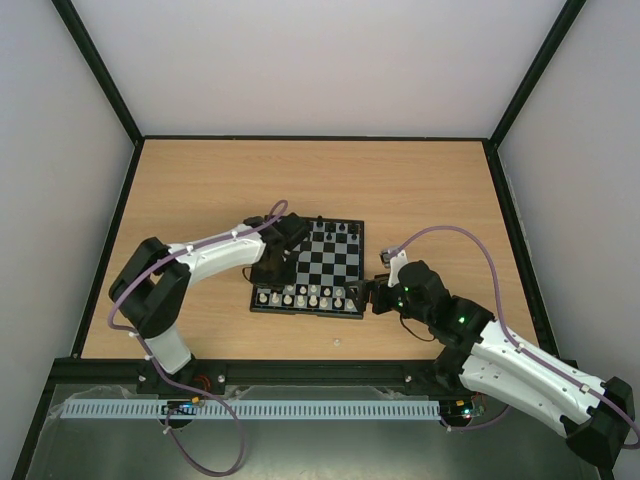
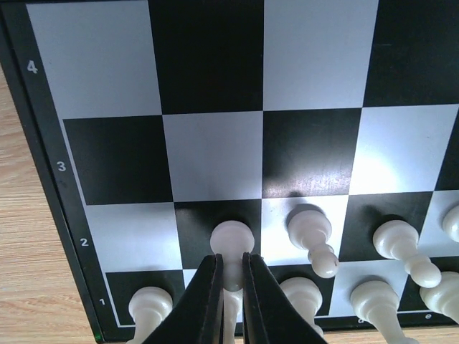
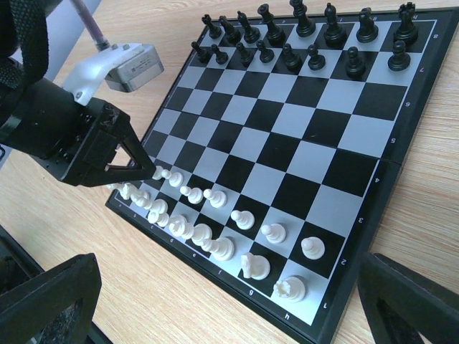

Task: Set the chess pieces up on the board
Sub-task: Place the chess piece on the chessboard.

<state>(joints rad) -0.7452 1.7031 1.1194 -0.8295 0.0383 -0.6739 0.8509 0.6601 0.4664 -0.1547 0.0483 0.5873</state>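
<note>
The board [image 1: 335,262] lies mid-table. Black chess pieces [image 3: 308,54] fill its two far rows and white ones [image 3: 215,247] stand in its two near rows. My left gripper [image 2: 232,261] is shut on a white pawn [image 2: 232,240] that stands on the dark square b2. It is over the board's near left corner in the top view [image 1: 278,272] and shows in the right wrist view [image 3: 107,154]. My right gripper [image 1: 372,297] is open and empty just off the board's near right corner. Its fingers [image 3: 50,301] frame the board's near edge.
A small whitish piece [image 1: 337,343] lies on the wooden table [image 1: 430,200] in front of the board. The a2 square [image 2: 129,236] beside the held pawn is bare. Black-framed white walls enclose the table on three sides.
</note>
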